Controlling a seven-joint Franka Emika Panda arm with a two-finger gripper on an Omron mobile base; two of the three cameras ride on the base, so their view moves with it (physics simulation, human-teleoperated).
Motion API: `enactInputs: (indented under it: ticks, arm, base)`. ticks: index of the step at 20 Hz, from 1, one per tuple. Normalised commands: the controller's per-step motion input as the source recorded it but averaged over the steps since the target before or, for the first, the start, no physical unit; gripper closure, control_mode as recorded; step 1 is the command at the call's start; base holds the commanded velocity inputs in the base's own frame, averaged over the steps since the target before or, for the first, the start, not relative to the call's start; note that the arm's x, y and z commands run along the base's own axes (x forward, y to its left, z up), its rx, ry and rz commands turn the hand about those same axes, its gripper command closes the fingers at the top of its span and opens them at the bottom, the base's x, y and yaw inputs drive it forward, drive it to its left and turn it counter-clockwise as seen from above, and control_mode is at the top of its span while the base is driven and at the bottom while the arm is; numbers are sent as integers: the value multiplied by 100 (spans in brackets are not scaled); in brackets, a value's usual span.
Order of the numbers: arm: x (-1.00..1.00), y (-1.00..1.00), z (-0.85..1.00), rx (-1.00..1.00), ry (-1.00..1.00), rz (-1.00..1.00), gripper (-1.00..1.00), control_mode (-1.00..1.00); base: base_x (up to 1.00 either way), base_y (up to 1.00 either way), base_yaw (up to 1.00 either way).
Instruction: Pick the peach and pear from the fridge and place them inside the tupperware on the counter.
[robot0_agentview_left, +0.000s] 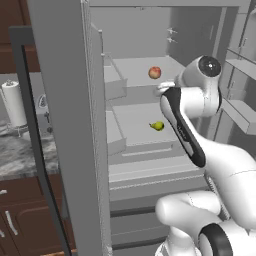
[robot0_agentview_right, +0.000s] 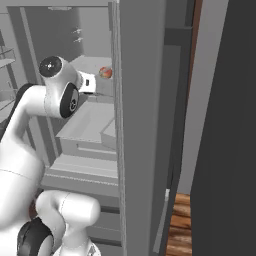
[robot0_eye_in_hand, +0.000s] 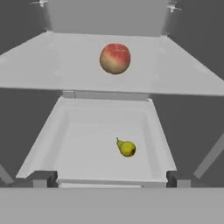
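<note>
The white arm with dark joints reaches forward into the tall light-grey fridge (robot0_agentview_left: 150, 30), whose dark-edged door (robot0_agentview_left: 65, 125) stands swung wide at the left of the left base view, its grey inner face and bins turned toward the interior. The two-finger gripper (robot0_eye_in_hand: 109, 180) is held at the fridge's mouth, its two small dark finger tips (robot0_eye_in_hand: 41, 178) standing far apart near the bottom of the hand view with nothing between them, so the jaws are wide open and hold nothing. Just beyond the gripper, and lower, lies a shallow grey tray-like shelf (robot0_eye_in_hand: 65, 131) with raised side walls; on it rests the small yellow-green pear (robot0_eye_in_hand: 126, 148), lying on its side right of the tray's middle and nearer its front edge than its back edge, its narrow end turned away from the gripper. In the left base view the pear (robot0_agentview_left: 157, 125) sits a little right of the middle of that shelf, just left of the arm's dark-striped forearm. Above and farther back is a flat grey shelf (robot0_eye_in_hand: 52, 65), and on it stands the round reddish-orange peach (robot0_eye_in_hand: 115, 58) with a paler yellowish patch, about midway across the shelf and well back from its front edge; the peach (robot0_agentview_left: 154, 72) (robot0_agentview_right: 105, 72) is well apart from the pear. Left of the door, the left base view shows the grey-and-white marbled counter (robot0_agentview_left: 20, 150) over dark brown cabinets (robot0_agentview_left: 20, 220), with a white paper-towel roll (robot0_agentview_left: 14, 104) upright on it
</note>
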Motion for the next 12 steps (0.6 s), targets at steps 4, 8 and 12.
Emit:
enactInputs:
  ticks: [4,8,12]
  arm:
    - [37,-15,43,2,3,-2,-100,-100]
    - [40,-20,8,10,5,-4,-100,-100]
    - [48,-11,0,12,7,-4,-100,-100]
  base:
    - [0,0,0]
    - [0,0,0]
    - [0,0,0]
